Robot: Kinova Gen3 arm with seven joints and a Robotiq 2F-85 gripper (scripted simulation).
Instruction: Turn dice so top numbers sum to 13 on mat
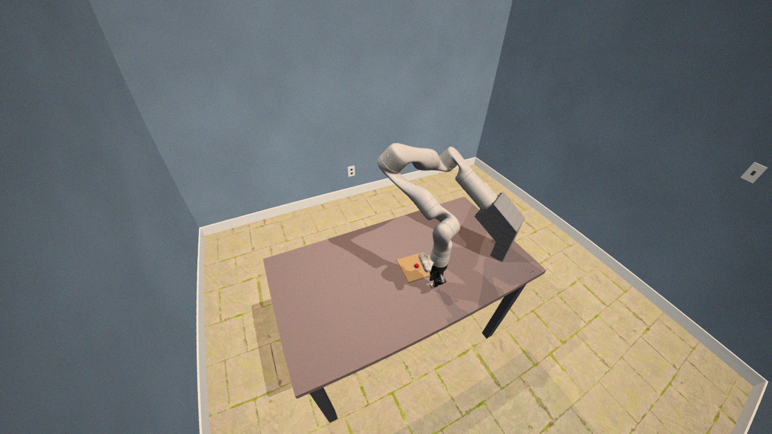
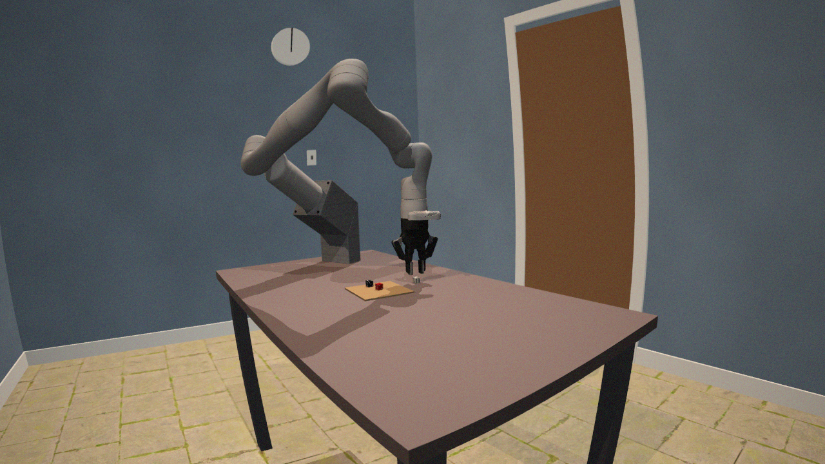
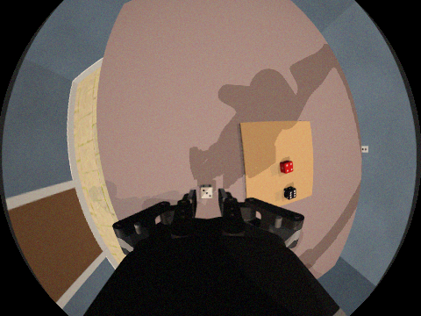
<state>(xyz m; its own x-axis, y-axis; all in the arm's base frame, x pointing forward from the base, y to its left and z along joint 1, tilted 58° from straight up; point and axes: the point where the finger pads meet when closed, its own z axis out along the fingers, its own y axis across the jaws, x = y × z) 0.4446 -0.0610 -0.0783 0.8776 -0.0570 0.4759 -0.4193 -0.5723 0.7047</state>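
We see the white die [image 2: 416, 280] [image 3: 206, 192] on the surface [image 1: 334, 313] [image 2: 490, 357] [image 3: 167, 110], beneath the parted, empty fingertips of our tool [image 1: 438, 286] [image 2: 416, 270] [image 3: 207, 196], off the mat; a straight descent, we judge, should bracket it.

Walls: blue-grey [image 1: 302, 81] [image 2: 173, 104] [image 3: 386, 110], around and beyond the hand
Floor: yellowish stone tiles [image 1: 242, 345] [image 2: 138, 392] [image 3: 85, 118], below it
Table: mauve top [image 1: 334, 307] [image 2: 461, 346] [image 3: 167, 88], directly beneath it
Door: brown [image 2: 577, 161] [image 3: 48, 237], behind it in the exterior view
Clock: round, white [image 2: 282, 49], high above it
Light: casts shadows near it
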